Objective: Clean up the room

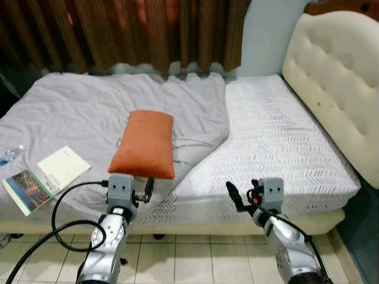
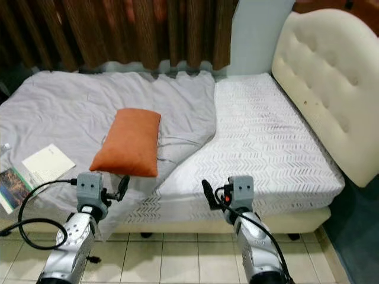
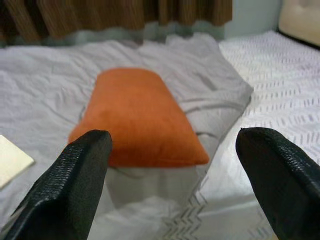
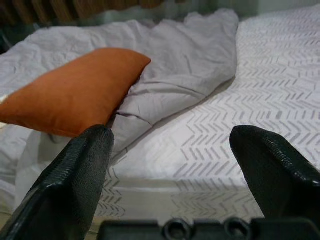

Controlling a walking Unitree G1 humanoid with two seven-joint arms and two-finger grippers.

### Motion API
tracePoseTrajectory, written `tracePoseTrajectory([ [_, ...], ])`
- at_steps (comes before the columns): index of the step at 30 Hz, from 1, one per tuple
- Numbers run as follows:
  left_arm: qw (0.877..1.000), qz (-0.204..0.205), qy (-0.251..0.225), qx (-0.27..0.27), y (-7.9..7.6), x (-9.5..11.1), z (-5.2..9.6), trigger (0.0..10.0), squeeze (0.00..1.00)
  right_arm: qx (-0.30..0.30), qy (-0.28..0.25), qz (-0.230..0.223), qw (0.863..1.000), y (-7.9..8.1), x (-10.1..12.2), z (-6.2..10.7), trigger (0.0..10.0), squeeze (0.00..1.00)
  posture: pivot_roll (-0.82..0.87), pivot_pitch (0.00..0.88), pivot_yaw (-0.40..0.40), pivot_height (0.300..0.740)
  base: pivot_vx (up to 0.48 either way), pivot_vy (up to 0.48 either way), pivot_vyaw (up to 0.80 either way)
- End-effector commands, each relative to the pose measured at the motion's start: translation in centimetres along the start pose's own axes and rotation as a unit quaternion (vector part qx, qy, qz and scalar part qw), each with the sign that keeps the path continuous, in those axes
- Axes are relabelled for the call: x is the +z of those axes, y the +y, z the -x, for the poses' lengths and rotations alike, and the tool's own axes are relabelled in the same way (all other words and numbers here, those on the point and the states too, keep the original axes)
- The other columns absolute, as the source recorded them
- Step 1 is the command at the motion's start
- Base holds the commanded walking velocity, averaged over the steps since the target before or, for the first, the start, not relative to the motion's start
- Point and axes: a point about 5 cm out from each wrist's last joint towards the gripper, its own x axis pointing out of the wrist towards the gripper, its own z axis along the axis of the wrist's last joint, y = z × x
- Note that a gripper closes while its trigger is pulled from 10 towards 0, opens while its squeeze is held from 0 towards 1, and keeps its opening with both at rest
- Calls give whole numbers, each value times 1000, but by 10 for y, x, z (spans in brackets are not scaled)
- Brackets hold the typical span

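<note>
- I am looking down from the head camera at a bed [image 1: 278, 148] with a white mattress printed in a grey zigzag pattern; its far edge meets brown curtains [image 1: 148, 29], whose tops are cut off by the frame.
- A cream tufted headboard [image 1: 337, 77] stands on my right, and its upper and outer parts run out of the picture.
- A crumpled grey sheet [image 1: 71, 106] covers the left part of the mattress, folded back so the patterned part on the right lies bare.
- An orange pillow [image 1: 145, 144] lies on the grey sheet near the bed's front edge, close to the fold.
- At the far left of the sheet lie a pale booklet [image 1: 64, 166] and, touching it, a colourful book [image 1: 26, 189]; I cannot read either cover.
- Beside them a clear plastic bottle [image 1: 9, 155] is cut off by the left edge, so I see only part of it.
- My left gripper [image 3: 170, 175] hovers in front of the bed's edge, just short of the pillow, with its two black fingers wide apart and holding nothing.
- My right gripper [image 4: 170, 165] hovers before the bare mattress, fingers likewise spread and empty.
- A black cable [image 1: 65, 213] loops from the left arm down toward the tiled floor [image 1: 195, 260].
</note>
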Motion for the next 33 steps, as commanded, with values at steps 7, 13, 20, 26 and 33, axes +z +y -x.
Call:
tracePoseTrajectory([
  [7, 1000, 6, -9, 0, -1, 4, -1, 10000, 0, 1, -5, -2, 1000, 0, 5, 0, 10000, 0, -63, 0, 8, 740, 135, 357, 0],
  [13, 1000, 7, -9, -1, -1, 4, 0, 10000, 0, 2, -2, -3, 1000, 1, 4, 0, 10000, 0, -63, 0, 8, 740, 269, 398, 0],
  [20, 1000, 7, -10, -2, 0, 4, 0, 10000, 0, 3, 1, -3, 1000, 1, 3, 0, 10000, 0, -62, 0, 9, 740, 269, 398, 0],
  [26, 1000, -9, -8, -7, 0, 4, 0, 10000, 0, 3, 3, -4, 1000, 2, 1, 1, 10000, 0, -62, 0, 12, 740, 281, 388, 0],
  [33, 1000, -25, 6, -13, -2, 1, 0, 10000, 0, 5, -1, -13, 1000, 4, 1, 1, 10000, 0, -61, 0, 15, 740, 304, 48, 0],
])
